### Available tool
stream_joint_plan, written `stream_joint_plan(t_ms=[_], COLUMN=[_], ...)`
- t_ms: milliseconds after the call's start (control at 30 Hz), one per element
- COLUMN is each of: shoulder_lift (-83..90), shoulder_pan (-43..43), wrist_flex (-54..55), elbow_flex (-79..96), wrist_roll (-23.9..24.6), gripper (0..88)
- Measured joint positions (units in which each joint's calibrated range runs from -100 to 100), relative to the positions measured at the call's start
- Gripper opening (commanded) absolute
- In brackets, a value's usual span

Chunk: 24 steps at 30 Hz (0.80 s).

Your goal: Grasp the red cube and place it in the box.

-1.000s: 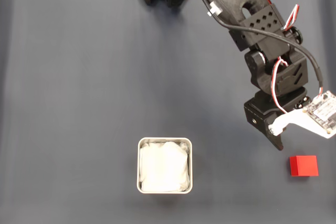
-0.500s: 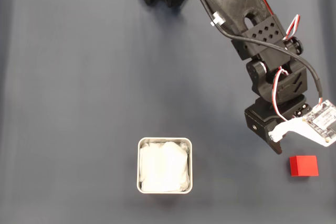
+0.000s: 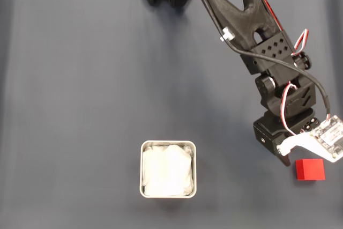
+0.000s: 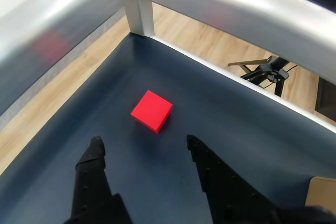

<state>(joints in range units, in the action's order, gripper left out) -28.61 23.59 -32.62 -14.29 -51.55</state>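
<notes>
Pincer (image 4: 144, 142): we see it wide open, empty | red cube (image 4: 151, 110): just ahead, skewed; risk: fingertip knocks a corner | box (image 3: 168, 169): well apart.

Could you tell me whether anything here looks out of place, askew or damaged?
Nothing stands out. The red cube sits flat and intact on the dark mat, the box stands upright with its white lining inside, and the open gripper hovers near the cube.

Bare dark mat (image 4: 220, 124) all round red cube (image 4: 151, 110); nothing between spread gripper (image 4: 144, 142) tips and cube at 12 o'clock. Metal rail (image 4: 220, 3) beyond, well apart. In fixed view, box (image 3: 168, 169) far off at 9 o'clock.
</notes>
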Motion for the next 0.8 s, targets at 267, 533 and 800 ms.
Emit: stream_joint_plan(t_ms=[267,533,800], shoulder_lift=[-4.17,-8.42,-11.03], shoulder_pan=[0.52,0.89,0.89], wrist_flex=[0.08,0.24,0.32], elbow_flex=[-4.43,-9.13,-12.48], wrist_roll=[0.00,0.00,0.00], gripper=[36.8,36.9,36.9])
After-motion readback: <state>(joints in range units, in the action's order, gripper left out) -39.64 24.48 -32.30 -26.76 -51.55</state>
